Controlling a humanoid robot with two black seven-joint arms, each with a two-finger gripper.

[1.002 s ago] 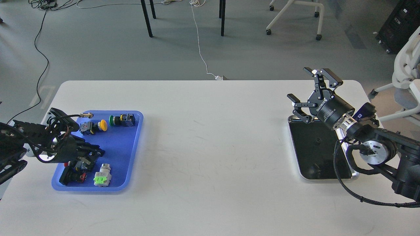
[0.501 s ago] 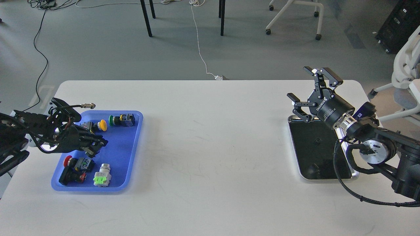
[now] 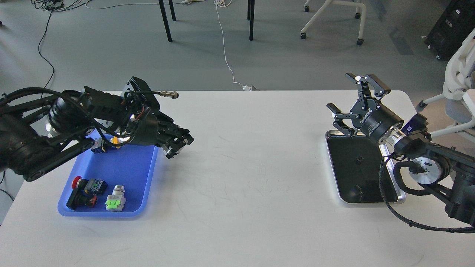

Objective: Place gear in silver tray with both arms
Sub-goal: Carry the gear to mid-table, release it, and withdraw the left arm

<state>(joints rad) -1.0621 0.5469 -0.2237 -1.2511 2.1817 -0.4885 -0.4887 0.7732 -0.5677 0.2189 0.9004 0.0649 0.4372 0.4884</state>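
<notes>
The silver tray [image 3: 336,178] lies at the right of the white table, its dark bottom bare. My right gripper [image 3: 349,99] is open and hovers over the tray's far left corner, fingers spread wide and empty. My left gripper [image 3: 176,146] is above the table just past the right rim of the blue plastic tray [image 3: 147,177]. Its fingers are drawn together, and a small pale part [image 3: 169,151] shows at the tips. I cannot tell what the part is. My left arm hides the far end of the blue tray.
The blue tray holds a red push button [image 3: 87,184], a black-and-red part [image 3: 79,200], a green-and-white switch [image 3: 115,199] and a yellow button [image 3: 115,141] half hidden under my arm. Chairs and cables are on the floor beyond the table's far edge.
My left arm has risen out of the blue tray and swung right, its gripper now beyond the tray's right rim. My right gripper has barely moved.
</notes>
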